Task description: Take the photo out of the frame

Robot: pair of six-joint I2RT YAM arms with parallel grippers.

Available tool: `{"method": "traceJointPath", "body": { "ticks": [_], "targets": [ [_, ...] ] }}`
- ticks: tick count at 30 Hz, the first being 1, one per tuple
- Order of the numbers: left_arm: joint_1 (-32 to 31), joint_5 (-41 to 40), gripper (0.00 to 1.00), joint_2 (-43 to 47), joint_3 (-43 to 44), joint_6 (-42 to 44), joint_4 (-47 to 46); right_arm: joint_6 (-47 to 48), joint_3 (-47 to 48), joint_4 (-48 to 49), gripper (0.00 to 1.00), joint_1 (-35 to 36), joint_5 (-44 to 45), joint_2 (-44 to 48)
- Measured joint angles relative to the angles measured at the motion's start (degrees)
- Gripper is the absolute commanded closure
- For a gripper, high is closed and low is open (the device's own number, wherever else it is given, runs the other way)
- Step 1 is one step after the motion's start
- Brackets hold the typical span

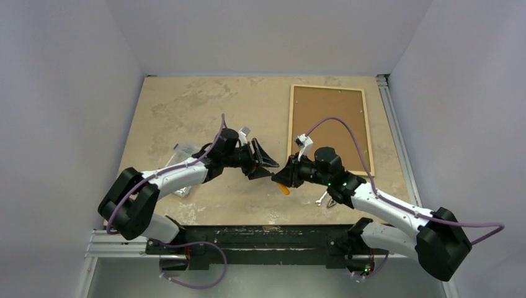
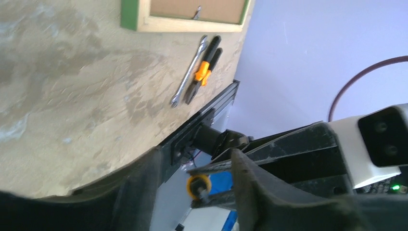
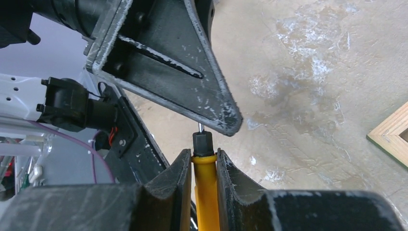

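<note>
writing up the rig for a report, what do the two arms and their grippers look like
Both arms, left arm and right arm, have white links between bulky black joints, each trailed by a loose purple cable. The left gripper and right gripper have black triangular fingers, scuffed with pale marks. Small green lights glow on the right arm.

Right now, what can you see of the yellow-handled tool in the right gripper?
It looks like a screwdriver: yellow plastic-looking handle, black collar, thin metal shank whose tip is hidden behind a finger of the open left gripper. The right gripper is shut on the handle, holding it above the table.
</note>
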State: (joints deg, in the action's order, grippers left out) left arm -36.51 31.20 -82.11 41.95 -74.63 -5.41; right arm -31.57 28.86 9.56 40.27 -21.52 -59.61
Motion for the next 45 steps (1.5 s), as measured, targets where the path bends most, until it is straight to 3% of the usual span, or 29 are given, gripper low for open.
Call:
{"method": "traceJointPath", "body": {
  "ticks": [2,3,5,9,11,13,17,21,24,27,35,45],
  "targets": [
    [0.00,0.09,0.94,-1.20,-0.35,-2.47,-4.37,-0.17,0.00,0.74,1.00,0.79,0.85,-0.76],
    [0.00,0.02,1.00,-1.73,-1.18,-4.04,-7.74,-0.20,0.00,0.92,1.00,1.25,1.29,-1.09],
    [0.04,-0.66,1.00,-1.99,-3.89,-6.29,-13.44,-0.20,0.00,0.98,1.00,2.14,2.60,-1.27],
    [0.48,-1.22,1.00,-2.54,-6.86,-10.03,-17.88,-0.57,0.00,0.92,0.55,3.02,5.14,-1.20],
    [0.57,-1.27,1.00,-3.08,-7.50,-13.20,-20.76,-2.38,0.00,1.20,0.40,3.13,6.95,-1.14],
    [0.85,-1.25,1.00,-3.87,-8.52,-17.16,-24.96,-5.07,-1.09,2.97,0.31,3.17,8.90,-0.81],
    [1.14,-1.77,1.00,-8.50,-12.07,-28.35,-39.12,-12.00,-9.51,13.00,0.26,3.17,11.63,2.67],
    [1.14,-4.11,1.00,-13.97,-15.23,-37.64,-49.86,-18.82,-15.69,21.62,0.32,3.17,13.77,3.28],
    [1.14,-5.73,1.00,-14.19,-16.85,-40.61,-53.00,-22.71,-16.04,27.02,0.49,3.17,15.65,2.19],
    [1.14,-7.28,1.00,-14.19,-17.51,-42.42,-55.15,-25.64,-16.02,32.70,0.56,3.17,17.57,0.50],
    [0.79,-10.51,1.00,-13.81,-18.21,-43.91,-55.47,-27.41,-14.62,39.39,0.64,3.19,19.21,-6.40],
    [0.46,-12.00,1.00,-13.64,-18.21,-44.46,-55.56,-26.77,-12.37,39.10,0.71,3.61,22.97,-7.17]
  ]
}}
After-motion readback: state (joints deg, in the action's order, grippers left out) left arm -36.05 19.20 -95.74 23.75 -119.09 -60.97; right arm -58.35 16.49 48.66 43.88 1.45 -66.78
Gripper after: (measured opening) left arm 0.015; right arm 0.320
